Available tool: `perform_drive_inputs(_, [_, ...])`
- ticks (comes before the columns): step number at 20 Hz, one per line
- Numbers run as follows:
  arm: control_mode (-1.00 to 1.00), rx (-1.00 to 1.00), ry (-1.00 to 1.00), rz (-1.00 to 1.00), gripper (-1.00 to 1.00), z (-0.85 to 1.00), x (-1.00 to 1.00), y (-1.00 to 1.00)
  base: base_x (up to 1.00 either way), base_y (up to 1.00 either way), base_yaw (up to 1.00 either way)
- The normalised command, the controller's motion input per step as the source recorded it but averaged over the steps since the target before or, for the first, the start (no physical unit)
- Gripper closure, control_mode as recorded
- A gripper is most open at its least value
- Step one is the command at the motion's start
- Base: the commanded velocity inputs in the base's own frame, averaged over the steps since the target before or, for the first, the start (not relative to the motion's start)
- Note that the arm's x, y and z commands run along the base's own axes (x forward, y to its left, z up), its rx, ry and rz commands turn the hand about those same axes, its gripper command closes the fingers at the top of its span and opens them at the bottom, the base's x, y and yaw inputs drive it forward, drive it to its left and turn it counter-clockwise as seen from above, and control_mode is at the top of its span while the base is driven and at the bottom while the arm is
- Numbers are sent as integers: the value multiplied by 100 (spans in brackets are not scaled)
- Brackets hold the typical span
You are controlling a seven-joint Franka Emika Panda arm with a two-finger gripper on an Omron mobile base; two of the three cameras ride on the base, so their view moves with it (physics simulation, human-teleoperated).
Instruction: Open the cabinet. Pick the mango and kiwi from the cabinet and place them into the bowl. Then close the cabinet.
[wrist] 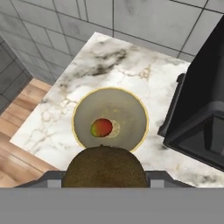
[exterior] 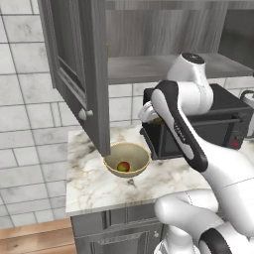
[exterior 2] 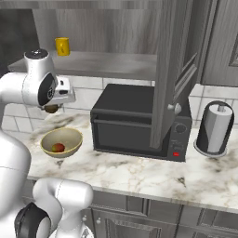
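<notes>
Gripper [exterior 2: 52, 109] is clamped on the kiwi [wrist: 104, 167], which sits between the jaws. In the hand view the brown fruit covers the bottom centre between the visible grey fingers. In the right base view the kiwi pokes out just under the white hand, in the air above the counter [exterior 2: 139, 174] and short of the bowl's [exterior 2: 67, 135] far rim.

The bowl stands on the marble counter, left of the toaster oven [exterior 2: 130, 123], near but not touching it. The mango [wrist: 101, 127] lies inside the bowl, about at its middle, red side toward the oven in the hand view. From the hand camera, the bowl is straight below and slightly ahead of the held kiwi.

The cabinet [exterior: 74, 74] is open: in the left base view its left door swings out toward the camera with the knob [exterior: 83, 115] visible, lower edge hanging over the bowl's left side. In the right base view the right door stands open in front of the oven. The shelf inside holds a small yellow cup [exterior 2: 62, 46] at far left.

A paper towel roll [exterior 2: 214, 128] on a dark holder stands right of the oven, apart from it. The arm [exterior: 178, 129] crosses in front of the oven in the left base view.
</notes>
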Motion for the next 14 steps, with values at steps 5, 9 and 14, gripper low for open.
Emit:
perform_drive_inputs(5, [-100, 0, 1, 0, 100, -31, 23, 16, 0, 0, 0])
perform_drive_inputs(9, [-100, 0, 3, 0, 100, -22, 20, 9, 0, 0, 0])
perform_drive_inputs(14, [-100, 0, 1, 0, 100, -23, 10, 4, 0, 0, 0])
